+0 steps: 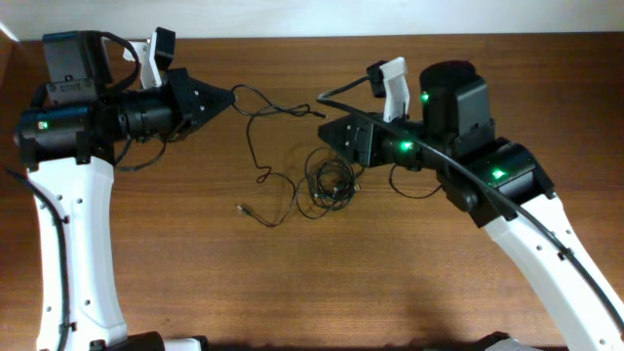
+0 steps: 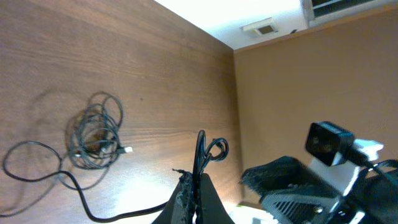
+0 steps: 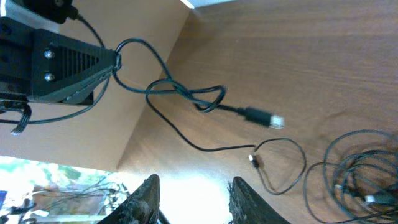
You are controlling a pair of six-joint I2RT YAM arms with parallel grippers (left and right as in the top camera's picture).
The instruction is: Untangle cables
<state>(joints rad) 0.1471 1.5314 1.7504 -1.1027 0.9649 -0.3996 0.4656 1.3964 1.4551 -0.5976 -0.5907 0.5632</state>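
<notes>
Cables [image 1: 330,182]: thin black cords, coiled loops, on wood-grain table [image 1: 292,283].

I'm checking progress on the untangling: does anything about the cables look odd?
Yes. The cable pinched in the left tool has a loose knot just before its plug, and a tangled coil of other cords lies nearby.

Brown wooden surface [image 1: 390,283], grain running side to side. Carries a tangled coil of cables [image 1: 330,181] near the middle. Just left of the coil, one loose cord [image 1: 263,177] curving to a small plug [image 1: 243,209].
</notes>
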